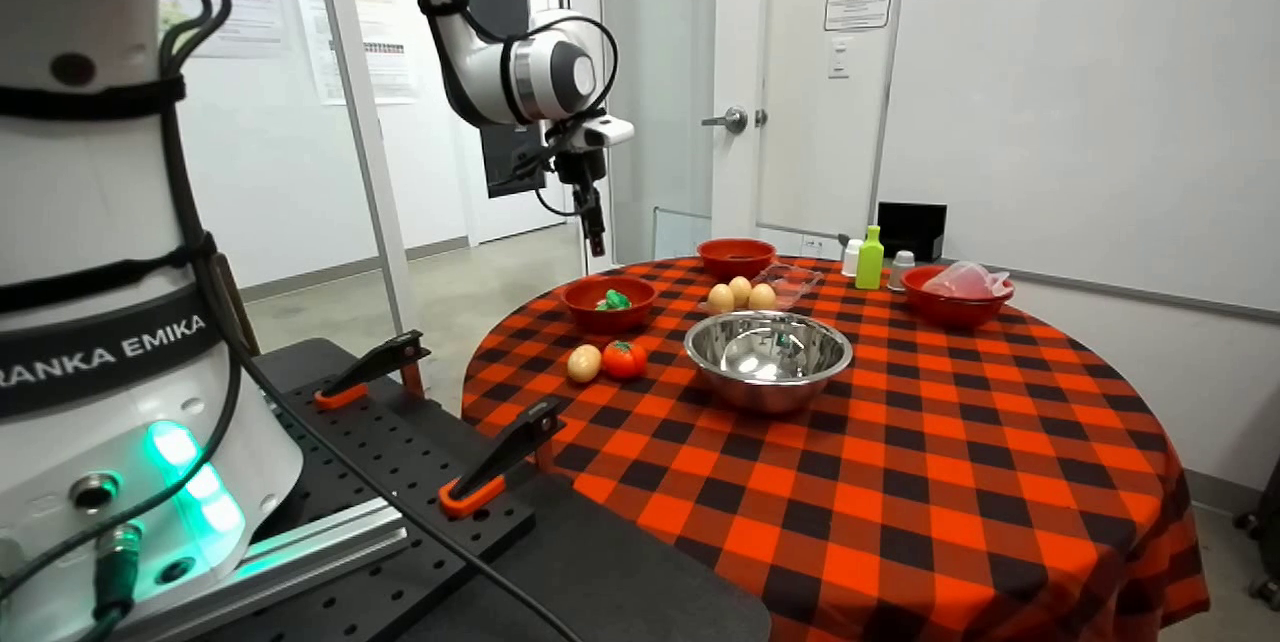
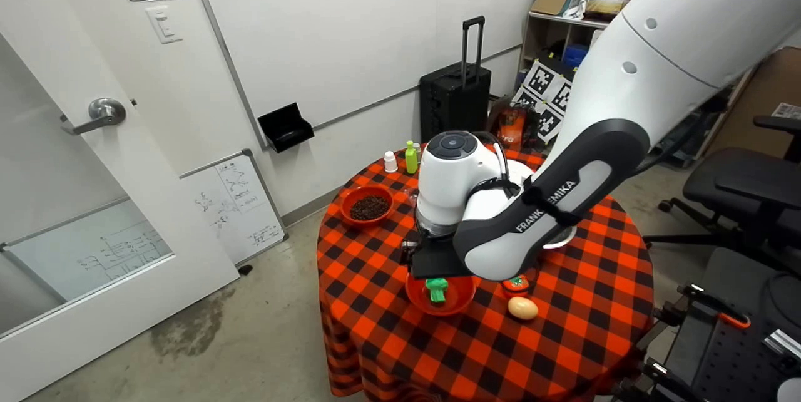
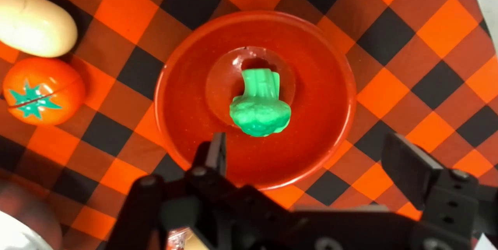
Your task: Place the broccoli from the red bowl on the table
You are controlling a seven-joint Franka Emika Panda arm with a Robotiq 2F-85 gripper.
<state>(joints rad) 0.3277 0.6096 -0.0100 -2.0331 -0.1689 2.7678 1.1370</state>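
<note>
One green broccoli (image 3: 260, 104) is seen lying in a red bowl (image 3: 317, 86) at the centre of the wrist frame, with the claw (image 3: 305, 145) spread wide above it and nothing gripped. Should the claw be lowered off line, the rim could be struck by a finger (image 3: 408, 170) and the bowl tipped or pushed along the checked tabletop (image 1: 950, 482). If only the rounded head is pinched, the broccoli could be lost back into the bowl. If it is set down toward frame left, the tomato (image 3: 44, 92) and the egg (image 3: 37, 24) could be knocked and rolled.

The egg is cut off by the wrist frame's left edge. In an exterior view, the middle of the tabletop is covered by the arm (image 2: 626, 101), and the claw's fingertips cannot be seen. At right in an exterior view, a pale wrapped thing (image 1: 962, 279) can hardly be made out.
</note>
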